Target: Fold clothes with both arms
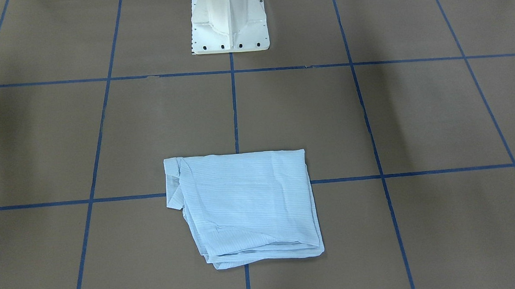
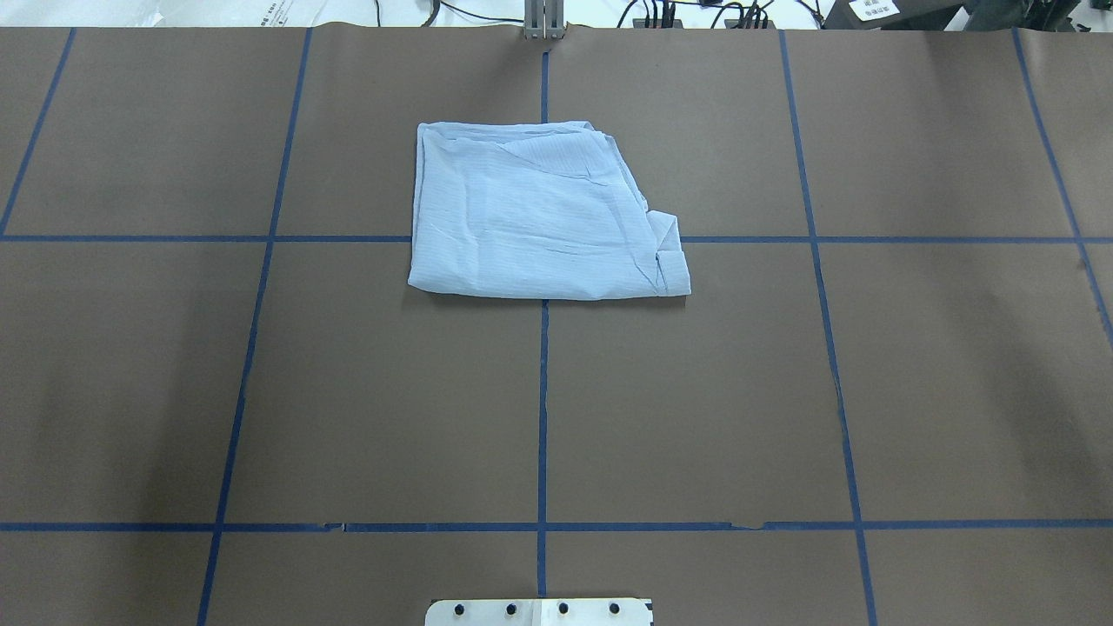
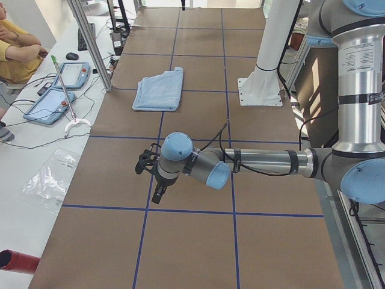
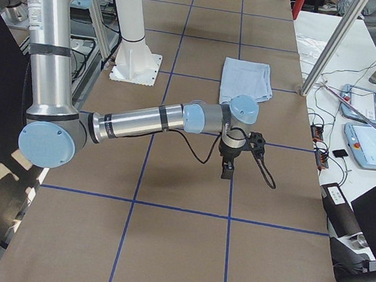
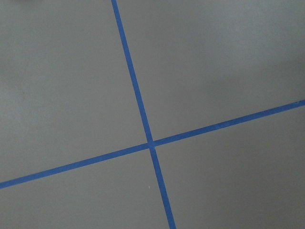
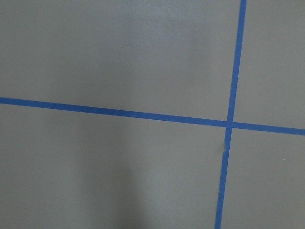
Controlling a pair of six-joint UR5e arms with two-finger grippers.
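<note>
**Shirt Lay Folded on the Table's Far Half, Both Arms Clear of It**

Front-facing view: nearest the lens lay the shirt, a flat light-blue packet on the brown table. It straddled the centre line of blue tape, well apart from the white pedestal. Its stacked layer edges fanned slightly along the operators' side.

Overhead view: the packet's long axis ran across the table, from the robot's left to its right. A narrow folded band, collar or cuff I could not tell, sat at the corner on the robot's right, nearer the robot. The edge beyond it slanted inward.

Left side view: the left gripper hung above bare table, well apart from the shirt. Whether its fingers were spread or pressed together could not be told.

Right side view: the right gripper hung likewise, and its fingers could not be read either.

Wrist views: only tape crossings on bare table showed, with no fingers in sight.

By my judgement the folding looked finished. The risk lay in any further pinch. Catching only the top layer of this thin cloth would peel the stack open, and dragging it would skew the slanted edge.
</note>
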